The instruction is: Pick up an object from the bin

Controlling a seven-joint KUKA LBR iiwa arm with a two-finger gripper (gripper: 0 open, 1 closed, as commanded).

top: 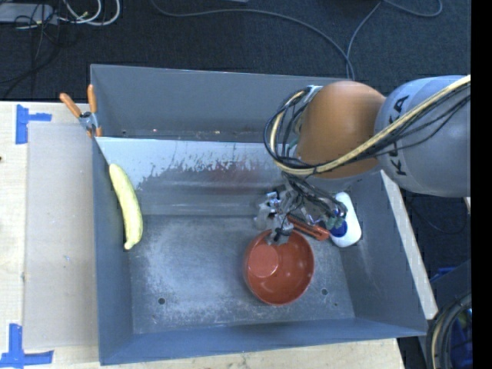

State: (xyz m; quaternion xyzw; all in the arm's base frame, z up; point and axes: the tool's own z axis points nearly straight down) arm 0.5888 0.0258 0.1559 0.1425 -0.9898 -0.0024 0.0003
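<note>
**Four things in the bin, claw at the red bowl's rim**

The claw (278,227) hangs low at the far rim of a red bowl (280,267), which sits upright in the near right part of the bin (192,321). Whether the claw is apart or together I cannot tell. A white and blue object (346,225) lies just beside it, toward the right wall. A yellow banana (127,204) rests well apart by the left wall. The risk, as I judge it: a thin curved rim offers little to bite, so the bowl may tip or slide away.
</note>
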